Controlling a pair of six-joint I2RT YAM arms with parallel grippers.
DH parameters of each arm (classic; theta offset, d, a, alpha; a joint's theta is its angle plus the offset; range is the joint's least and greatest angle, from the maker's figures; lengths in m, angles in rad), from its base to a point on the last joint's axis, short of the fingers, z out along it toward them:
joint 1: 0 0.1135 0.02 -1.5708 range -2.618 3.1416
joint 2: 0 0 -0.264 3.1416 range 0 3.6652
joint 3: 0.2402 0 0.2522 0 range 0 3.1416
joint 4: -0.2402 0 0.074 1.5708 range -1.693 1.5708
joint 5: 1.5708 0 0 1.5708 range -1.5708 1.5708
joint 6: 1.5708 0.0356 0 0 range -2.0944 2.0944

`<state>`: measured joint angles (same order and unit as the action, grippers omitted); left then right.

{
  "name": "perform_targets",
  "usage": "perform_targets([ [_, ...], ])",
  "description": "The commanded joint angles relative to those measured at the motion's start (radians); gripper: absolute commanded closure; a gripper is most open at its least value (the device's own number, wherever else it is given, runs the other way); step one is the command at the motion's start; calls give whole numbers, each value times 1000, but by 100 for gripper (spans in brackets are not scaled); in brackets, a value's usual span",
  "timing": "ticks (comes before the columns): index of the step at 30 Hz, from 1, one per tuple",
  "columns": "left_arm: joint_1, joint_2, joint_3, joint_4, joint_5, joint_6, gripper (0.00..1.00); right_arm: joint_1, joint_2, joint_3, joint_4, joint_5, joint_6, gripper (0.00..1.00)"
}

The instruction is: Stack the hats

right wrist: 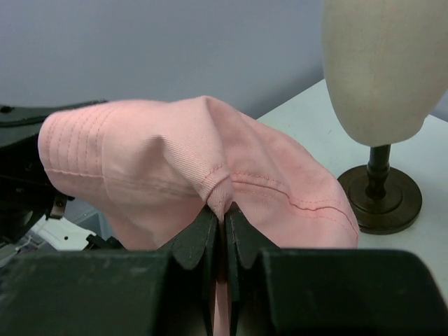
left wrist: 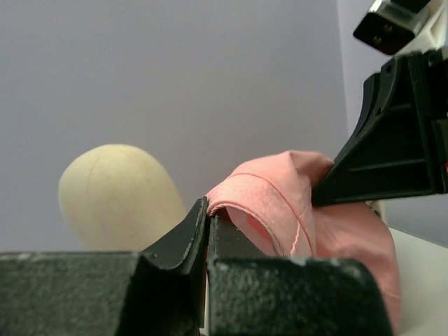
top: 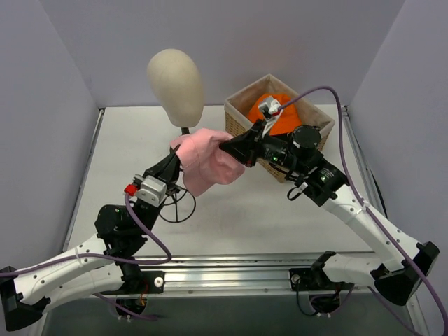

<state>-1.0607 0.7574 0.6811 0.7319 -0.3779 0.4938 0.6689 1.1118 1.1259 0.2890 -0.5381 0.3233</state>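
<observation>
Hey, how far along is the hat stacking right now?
Nothing looks stacked yet. The orange hat sits in the basket. In hand: the pink hat, held in the air by the mannequin head, pinched by the left gripper and the right gripper. Left: stacking it with the orange one; no other hats are in view.

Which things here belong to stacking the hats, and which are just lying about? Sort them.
Job: pale pink fabric bucket hat; bright orange fabric hat.
Lying about: cream egg-shaped mannequin head on dark stand; woven wicker basket.
</observation>
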Motion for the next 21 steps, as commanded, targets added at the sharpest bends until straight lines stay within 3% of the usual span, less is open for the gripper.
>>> perform_targets([
  [1,-4,-53,-40,72,-151,26,98,61,90,201,-104,99,-75,100],
  [4,-5,-85,-67,49,-215,32,92,153,179,338,-225,180,-145,100],
  [10,-5,-193,-81,-15,-370,-12,22,274,305,475,-372,323,-204,100],
  [13,-5,-260,-28,-84,-469,-61,2,300,370,543,-424,355,-217,100],
  [14,-7,-268,-5,-136,-546,-75,6,317,387,579,-435,363,-228,100],
  [21,-7,-227,228,-413,-714,-156,6,394,572,797,-577,512,-297,100],
])
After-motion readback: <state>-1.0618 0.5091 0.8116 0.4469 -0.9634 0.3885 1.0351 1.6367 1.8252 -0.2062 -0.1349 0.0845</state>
